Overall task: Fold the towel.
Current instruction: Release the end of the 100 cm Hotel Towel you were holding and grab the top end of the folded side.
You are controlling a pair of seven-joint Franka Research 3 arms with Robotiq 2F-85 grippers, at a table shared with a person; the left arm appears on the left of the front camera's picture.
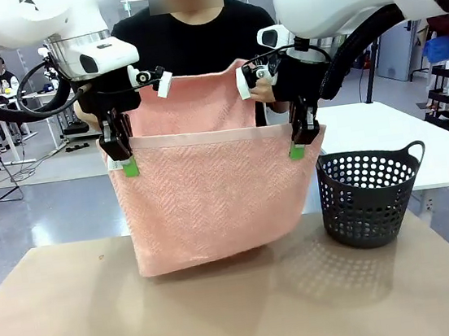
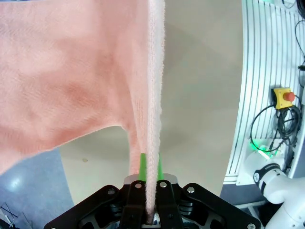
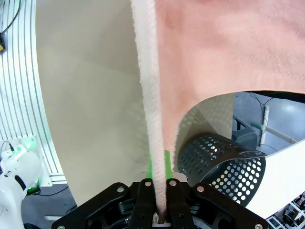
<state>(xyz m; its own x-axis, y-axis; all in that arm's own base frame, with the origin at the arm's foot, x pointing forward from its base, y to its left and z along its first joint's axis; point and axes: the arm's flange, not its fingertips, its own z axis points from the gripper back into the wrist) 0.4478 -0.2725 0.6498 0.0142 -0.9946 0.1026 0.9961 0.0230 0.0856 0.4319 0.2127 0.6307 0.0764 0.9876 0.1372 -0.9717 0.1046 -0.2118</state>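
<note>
Towel (image 1: 212,202): salmon-pink with a herringbone weave, doubled over and hanging upright above the far half of the table (image 1: 227,323), left of centre. The folded bottom edge hangs low over the tabletop. I cannot tell whether it touches.

Near layer: the pale hem band (image 1: 204,136) runs level along the top, stretched between the two claws.

Left gripper (image 1: 130,166): points down, green pads clamped tight on the hem's left corner. In the left wrist view the cloth edge runs straight up from between the closed fingers.

Right gripper (image 1: 297,149): also points down, pinched shut on the hem's right corner. The right wrist view shows the hem squeezed between its pads the same way.

Far layer: it rises higher than the near hem. The person across the table holds it up, with one hand (image 1: 263,91) showing at its upper right corner, just beside the right arm's wrist.

Basket (image 1: 372,199): dark, perforated, two handles. It stands upright near the table's far edge on the right side, just right of the towel and apart from it. Its mouth shows bare perforated inner wall. The right wrist view, past the towel's edge, shows the same wall (image 3: 224,167).
</note>
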